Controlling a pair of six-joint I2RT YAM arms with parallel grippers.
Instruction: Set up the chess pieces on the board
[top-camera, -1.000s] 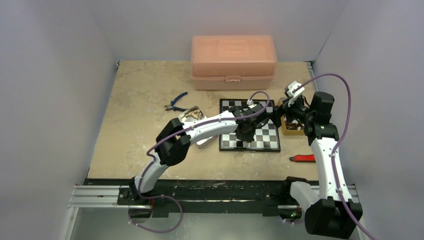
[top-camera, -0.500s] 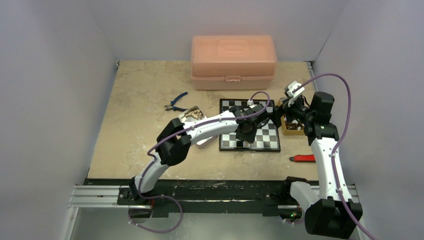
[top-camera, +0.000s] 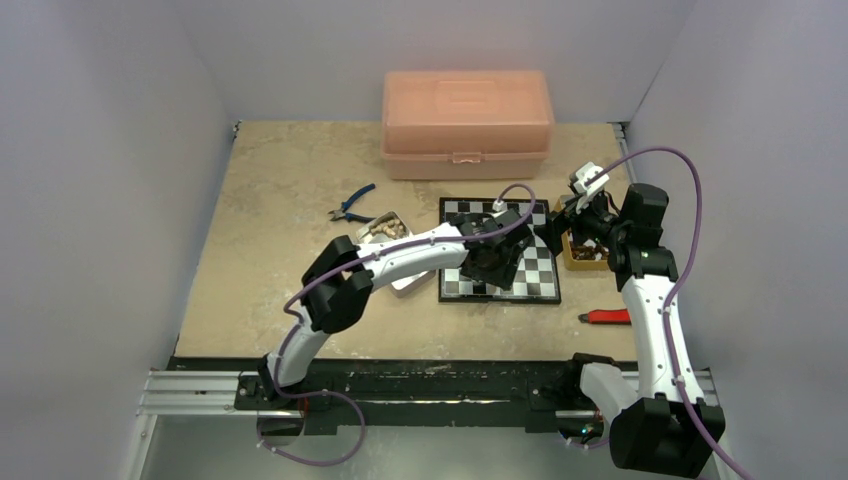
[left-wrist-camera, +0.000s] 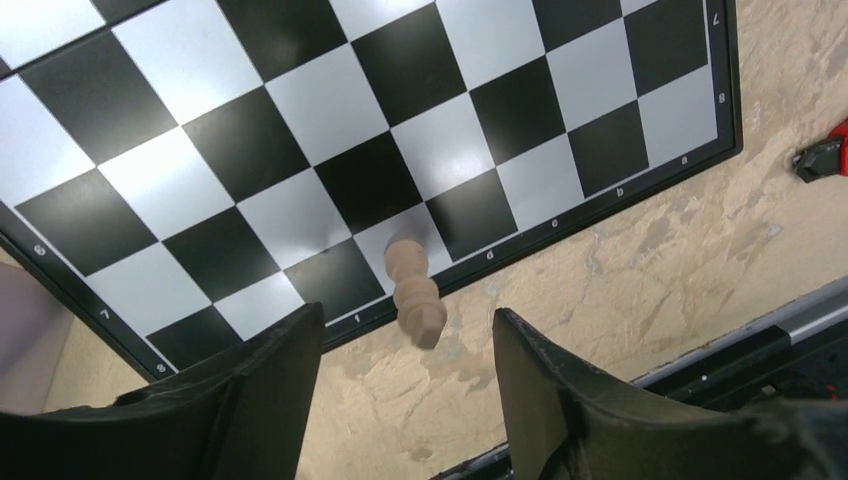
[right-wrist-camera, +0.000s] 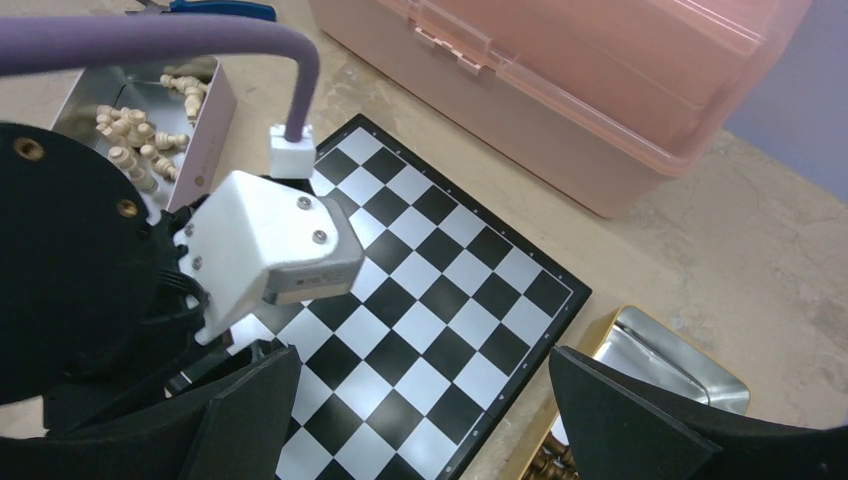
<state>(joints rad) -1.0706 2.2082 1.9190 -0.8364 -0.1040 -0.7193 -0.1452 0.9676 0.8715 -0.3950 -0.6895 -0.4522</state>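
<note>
Left gripper (jaws wide, empty) is above tan piece on board.

left gripper over board | right gripper at board's right edge | pink box behind

Lab test cell: plain white walls box in my bench; my arms bolted to metal rail; purple cables trailing.

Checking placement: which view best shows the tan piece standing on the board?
Left wrist: the tan chess piece stands on a white edge square of the board, inside the open left gripper. In top external and right wrist, the left arm hides it.
</note>
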